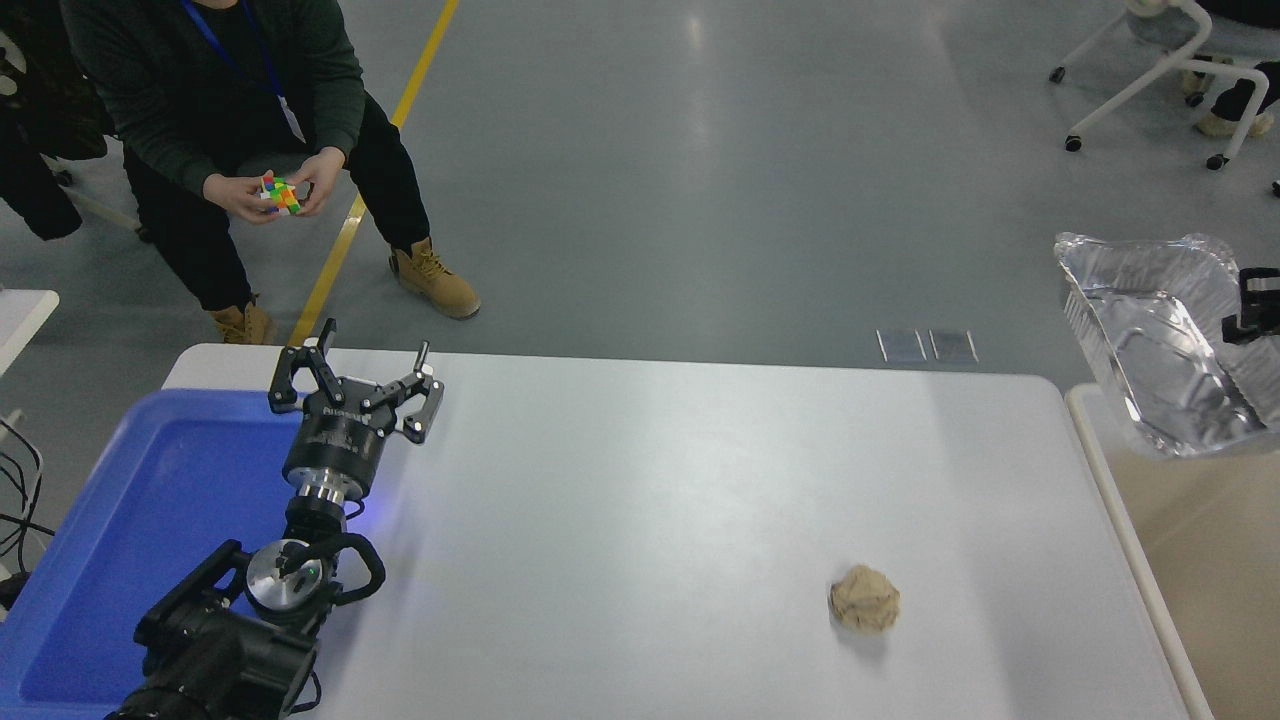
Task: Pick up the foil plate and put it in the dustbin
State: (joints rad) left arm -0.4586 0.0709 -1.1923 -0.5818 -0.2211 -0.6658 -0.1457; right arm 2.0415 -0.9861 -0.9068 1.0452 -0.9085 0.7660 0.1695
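Observation:
The foil plate (1160, 340) is a shiny crinkled silver tray, held tilted in the air at the right edge of the picture, above the dustbin (1200, 560). My right gripper (1243, 318) is shut on the plate's right rim; only its tip shows, the arm is out of frame. The dustbin is a large beige bin with a pale rim just right of the white table (650, 480). My left gripper (355, 385) is open and parked at the lower left, over the edge of the blue tray.
A small crumpled brown paper ball (865, 598) lies on the table at the front right. A blue plastic tray (110, 530) sits at the left. A person (230, 120) sits beyond the far left corner, holding a coloured cube. Chairs stand at the far right.

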